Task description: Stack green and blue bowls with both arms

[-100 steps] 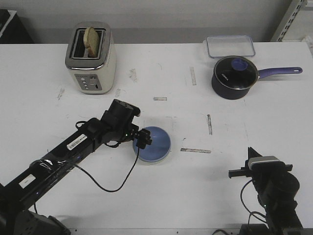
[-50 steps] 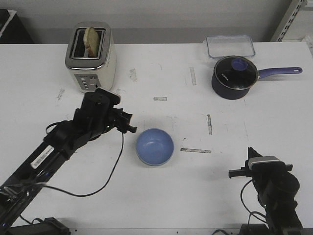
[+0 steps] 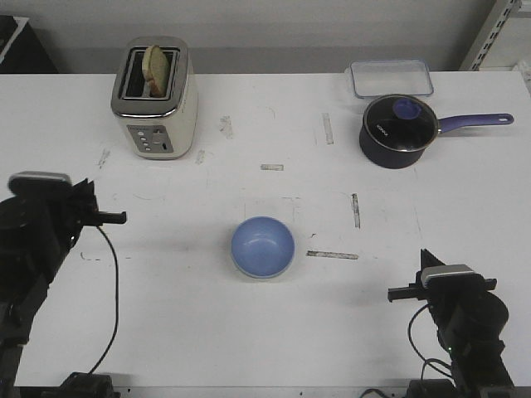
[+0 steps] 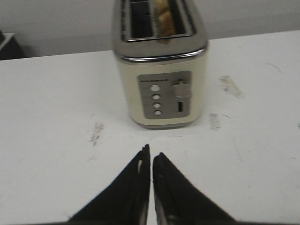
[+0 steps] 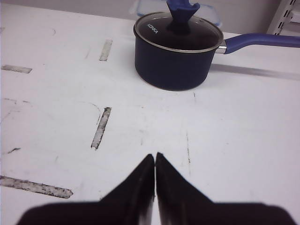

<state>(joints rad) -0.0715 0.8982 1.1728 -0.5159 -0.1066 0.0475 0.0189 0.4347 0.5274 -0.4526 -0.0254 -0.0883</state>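
Reading "KONKA": lettering on saucepan (image 5: 171,56) lid (image 5: 177,36)

Toaster (image 3: 154,98) holding bread (image 3: 155,60), lidded saucepan (image 3: 398,130), clear container (image 3: 391,78).

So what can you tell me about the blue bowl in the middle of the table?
The blue bowl is small, round and glossy, light periwinkle inside, and looks empty. It sits upright with its opening up, near the middle of the white table. A paler rim peeks out beneath its near edge, so it seems nested in another bowl. No end effector touches it.
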